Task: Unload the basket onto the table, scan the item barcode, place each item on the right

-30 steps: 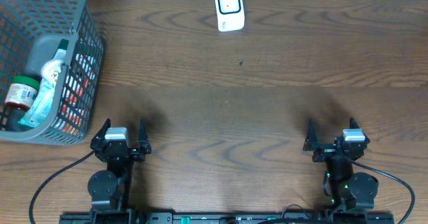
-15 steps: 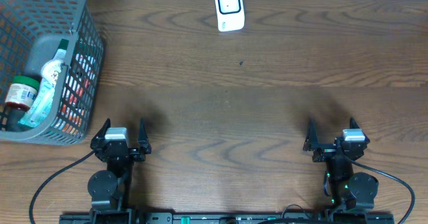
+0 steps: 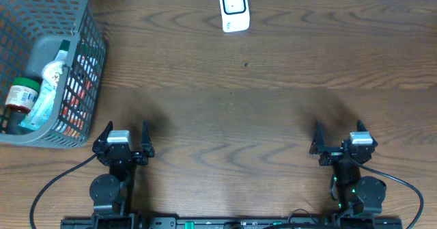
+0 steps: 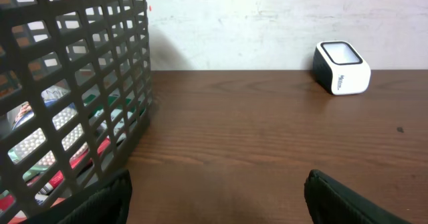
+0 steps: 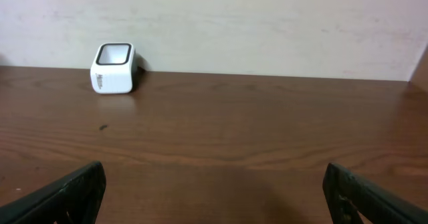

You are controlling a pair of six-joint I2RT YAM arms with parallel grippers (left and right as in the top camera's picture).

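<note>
Sitting at the far edge of the bench (image 3: 239, 106) with its window facing up, the scanner (image 3: 233, 9) is placed so that either arm could bring a barcode to it from the near side. Left of the scanner and closer to the arms stands a grey basket (image 3: 92, 51), which keeps the goods together. Inside it a small jar (image 3: 20, 94) with a green lid lies just beside a pale tube (image 3: 49, 84), with other packets underneath too hidden to name. No item has been taken out, so the thing to be scanned is judged to lie in that basket, well apart from the scanner. The left claw (image 3: 126, 137) sits nearer than the scanner and to its left, close to the basket's near corner, released and holding nothing, which suits it as the arm to reach in. The right claw (image 3: 338, 139), nearer than the scanner and to its right, is likewise spread wide and empty. The task looks not yet begun, and the first move would probably be a pick from the basket.
</note>
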